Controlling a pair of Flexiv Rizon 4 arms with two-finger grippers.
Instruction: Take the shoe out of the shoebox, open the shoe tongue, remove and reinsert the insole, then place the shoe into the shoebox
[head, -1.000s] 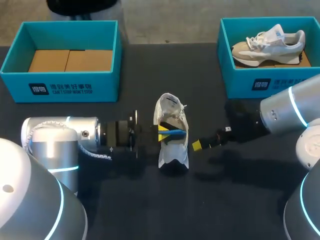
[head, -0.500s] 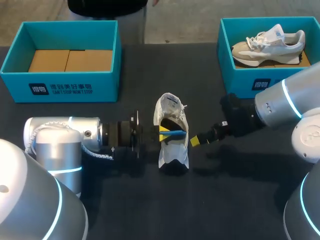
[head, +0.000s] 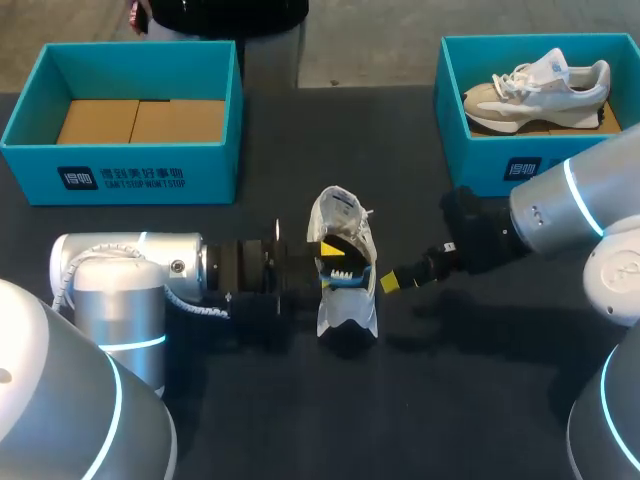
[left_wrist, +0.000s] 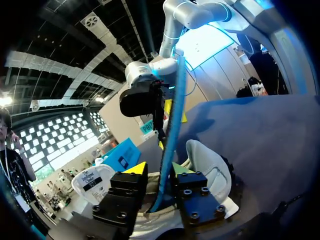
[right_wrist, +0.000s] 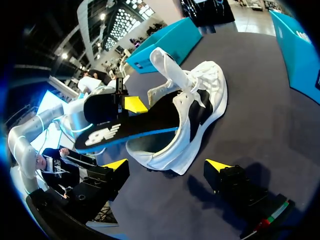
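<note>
Black foam with a blue edge, the insole (right_wrist: 131, 127) is at its heel end between the jaws of the left gripper (left_wrist: 159, 170), whose two fingers are opening on either side of it. Its fore end still runs down into the white shoe (head: 350, 312), which stands on its sole mid-table (head: 480, 400), tongue pulled up. The right gripper (right_wrist: 166, 164) holds nothing: its fingers are spread wide, just beside the shoe's outer side and apart from it. I judge the insole step to be under way, though whether the insole is coming out or going back I cannot tell. Either way it should travel along the shoe's length, kept low and flat so the forepart does not buckle against the laces. The idle gripper would probably do best steadying the shoe's side, since a light shoe is likely to drag along with the pull. By count — two shoes, the second shoe (head: 540, 85) lying in the right shoebox (head: 480, 170); two teal boxes, the left shoebox (head: 120, 175) holding only cardboard; one insole; two grippers.
</note>
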